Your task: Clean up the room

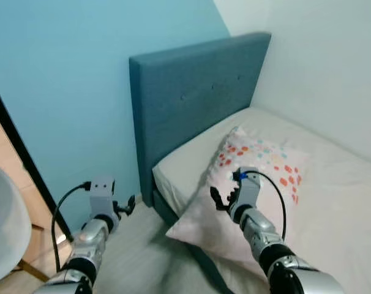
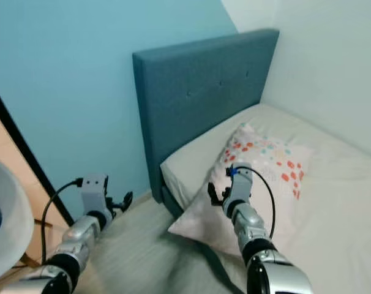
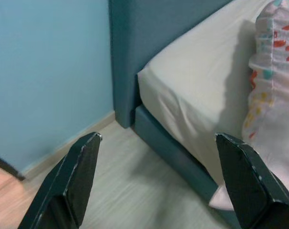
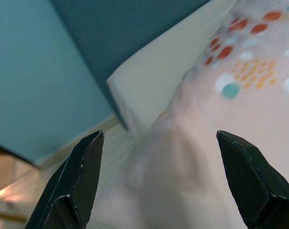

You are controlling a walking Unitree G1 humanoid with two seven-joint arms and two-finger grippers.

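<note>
Both grippers, left [image 1: 125,206] and right [image 1: 224,199], hold fingers spread near the unlabelled dotted pillow [image 1: 259,177].

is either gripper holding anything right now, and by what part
Nothing is held. The right gripper hovers open over the pillow; the left gripper is open above the floor.

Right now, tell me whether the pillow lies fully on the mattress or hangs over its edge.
Hanging over. The pillow lies flat, but its near corner juts past the mattress edge above the floor. The right claw hovers open above it.
</note>
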